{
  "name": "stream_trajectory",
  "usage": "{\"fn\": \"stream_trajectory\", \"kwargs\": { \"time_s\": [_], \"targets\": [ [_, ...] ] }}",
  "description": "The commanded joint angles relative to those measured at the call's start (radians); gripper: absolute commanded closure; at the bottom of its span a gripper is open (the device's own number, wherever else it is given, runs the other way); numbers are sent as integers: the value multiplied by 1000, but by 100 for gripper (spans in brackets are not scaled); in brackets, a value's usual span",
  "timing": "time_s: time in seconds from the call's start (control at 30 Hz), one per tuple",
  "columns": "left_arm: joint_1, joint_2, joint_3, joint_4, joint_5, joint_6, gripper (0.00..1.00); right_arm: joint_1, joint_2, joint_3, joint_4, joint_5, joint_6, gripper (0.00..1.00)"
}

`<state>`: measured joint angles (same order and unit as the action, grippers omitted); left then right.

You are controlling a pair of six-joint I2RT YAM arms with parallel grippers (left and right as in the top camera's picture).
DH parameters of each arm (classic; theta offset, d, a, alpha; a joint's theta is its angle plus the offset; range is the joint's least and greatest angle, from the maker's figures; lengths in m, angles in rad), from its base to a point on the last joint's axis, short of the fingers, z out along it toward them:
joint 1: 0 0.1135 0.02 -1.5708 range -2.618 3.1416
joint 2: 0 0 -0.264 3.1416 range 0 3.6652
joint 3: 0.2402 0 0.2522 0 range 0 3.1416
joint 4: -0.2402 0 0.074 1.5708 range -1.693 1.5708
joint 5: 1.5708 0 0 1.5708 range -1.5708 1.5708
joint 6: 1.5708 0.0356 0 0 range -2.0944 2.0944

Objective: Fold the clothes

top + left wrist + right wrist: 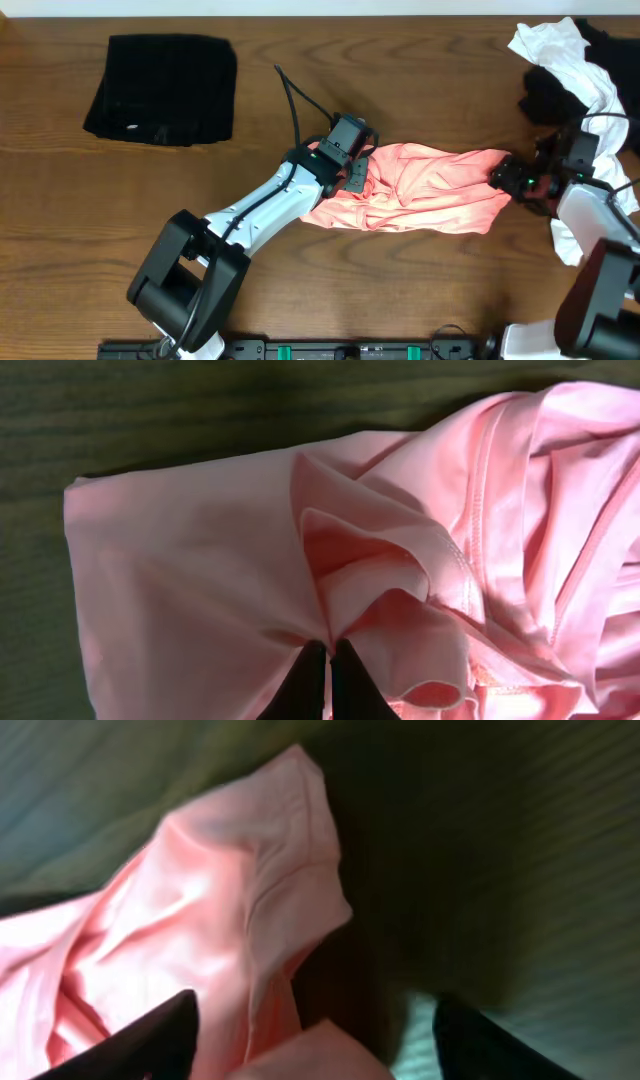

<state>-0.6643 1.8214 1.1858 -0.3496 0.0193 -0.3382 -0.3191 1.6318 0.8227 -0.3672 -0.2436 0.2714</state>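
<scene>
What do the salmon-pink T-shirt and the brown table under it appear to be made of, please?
The salmon-pink T-shirt looks like thin, soft knit cloth with a faint sheen: it gathers in smooth folds and shows stitched seams. The brown table looks like wood or wood-look laminate: grain streaks, low gloss.

The left arm reaches out long, its end effector (328, 660) pinched tight on the pink shirt (190, 570). The right arm bends close, and its end effector (315, 1040) has its fingers (150, 1035) spread wide apart.
</scene>
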Motion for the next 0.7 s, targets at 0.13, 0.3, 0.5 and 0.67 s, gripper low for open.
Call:
{"fn": "stream_trajectory", "kwargs": {
  "time_s": [0.13, 0.3, 0.5, 0.67],
  "targets": [
    [4, -62, 14, -39, -5, 55, 92, 6, 87, -10, 29, -105, 6, 51],
    [43, -173, 38, -85, -12, 76, 87, 6, 88, -10, 34, -105, 6, 80],
    [160, -365, 39, -140, -12, 76, 76, 6, 79, 0, 32, -185, 5, 99],
    [300, -488, 39, -232, -12, 76, 72, 6, 39, 26, 11, -276, 0, 99]
  ]
}}
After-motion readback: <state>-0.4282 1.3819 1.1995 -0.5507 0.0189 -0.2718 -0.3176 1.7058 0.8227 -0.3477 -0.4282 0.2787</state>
